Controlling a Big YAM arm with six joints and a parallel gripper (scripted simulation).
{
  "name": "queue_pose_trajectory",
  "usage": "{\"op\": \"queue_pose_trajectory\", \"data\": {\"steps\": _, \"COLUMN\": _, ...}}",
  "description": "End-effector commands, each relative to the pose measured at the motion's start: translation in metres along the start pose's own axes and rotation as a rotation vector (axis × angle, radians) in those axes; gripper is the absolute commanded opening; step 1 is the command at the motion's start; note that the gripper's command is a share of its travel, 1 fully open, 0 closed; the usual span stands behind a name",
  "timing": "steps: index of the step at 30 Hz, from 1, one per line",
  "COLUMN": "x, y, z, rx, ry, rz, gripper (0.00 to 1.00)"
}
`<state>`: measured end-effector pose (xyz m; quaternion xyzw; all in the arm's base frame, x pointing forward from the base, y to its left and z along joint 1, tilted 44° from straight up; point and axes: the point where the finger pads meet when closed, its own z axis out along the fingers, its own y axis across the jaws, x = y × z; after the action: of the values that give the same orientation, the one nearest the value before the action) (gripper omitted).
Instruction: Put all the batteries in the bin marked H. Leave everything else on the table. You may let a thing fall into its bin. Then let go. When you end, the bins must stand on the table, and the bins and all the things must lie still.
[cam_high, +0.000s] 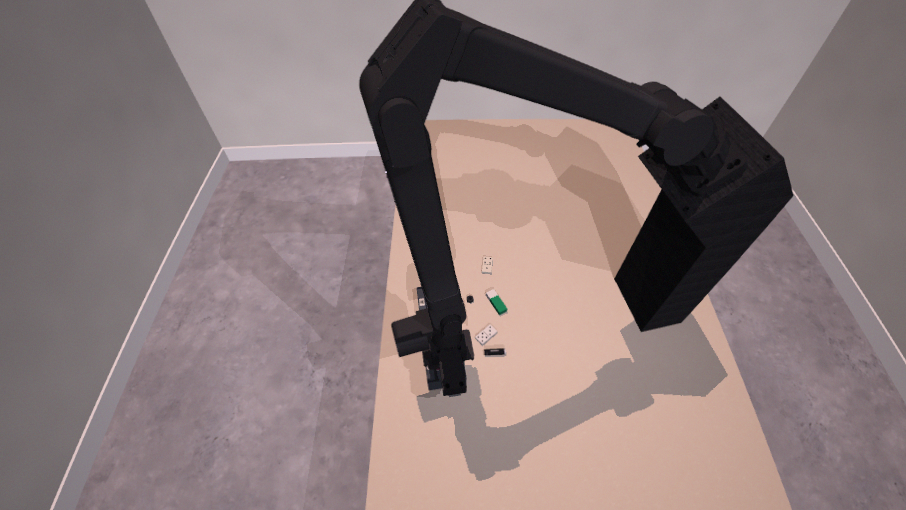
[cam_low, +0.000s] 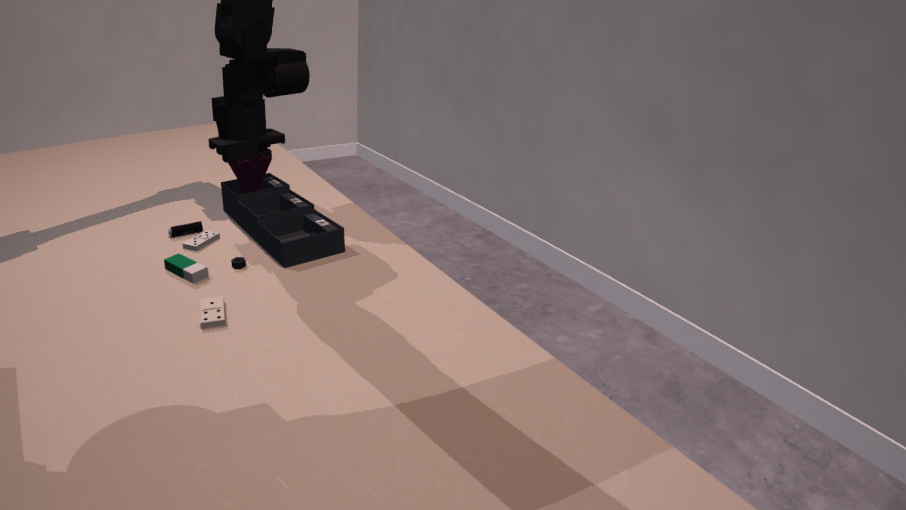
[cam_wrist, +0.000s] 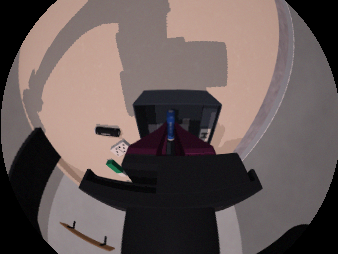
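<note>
A black row of three bins stands near the table's edge, and I cannot read the labels. My gripper points straight down into the far end compartment. It is shut on a small blue battery, held level between the dark red fingers over that compartment's floor. A black cylinder-shaped battery lies on the table left of the bins, and it also shows in the top view. A small black button cell lies beside the near bin.
A green and white eraser and two white dominoes lie on the table left of the bins. The arm's large black base block stands at the table's far side. The table edge runs just beyond the bins.
</note>
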<state>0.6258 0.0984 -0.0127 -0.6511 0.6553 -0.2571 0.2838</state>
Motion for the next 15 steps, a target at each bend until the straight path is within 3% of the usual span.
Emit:
{"op": "queue_pose_trajectory", "data": {"steps": 1, "x": 0.0029, "y": 0.0153, "z": 0.0069, "rx": -0.019, "ry": 0.001, "rz": -0.006, "gripper": 0.04}}
{"op": "queue_pose_trajectory", "data": {"steps": 15, "x": -0.0013, "y": 0.0206, "z": 0.0077, "rx": -0.020, "ry": -0.002, "rz": -0.006, "gripper": 0.04}}
